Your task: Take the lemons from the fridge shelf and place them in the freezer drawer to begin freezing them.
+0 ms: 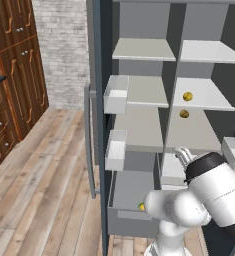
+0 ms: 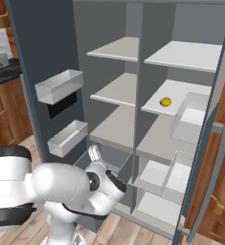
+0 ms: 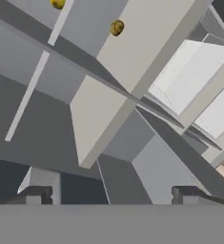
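Inside the open fridge, noting two lemons waiting in the right-hand column: one lemon [image 1: 187,96] sitting on the white upper shelf [image 1: 201,95], a second lemon [image 1: 184,114] lying just below, further back on the next shelf down. Also noting a third lemon [image 1: 141,206] already resting in the freezer drawer [image 1: 131,215], which is standing pulled out at the bottom left. Gripper [image 1: 184,154] hanging low, near the lowest shelf edge and above the drawer, pointing up and inward, jaws standing wide apart and carrying nothing. Judging the deciding relation thus: both remaining fruits lying above and beyond the jaws, toward the back and to the right, well apart from the fingertips. Seen from the hand camera, appearing at the far upper edge, nearer lemon [image 3: 116,27] far ahead of the fingers, roughly centred between them. Being round, offering no long axis to align with. Requiring, in all likelihood, a rise and forward reach before any closing
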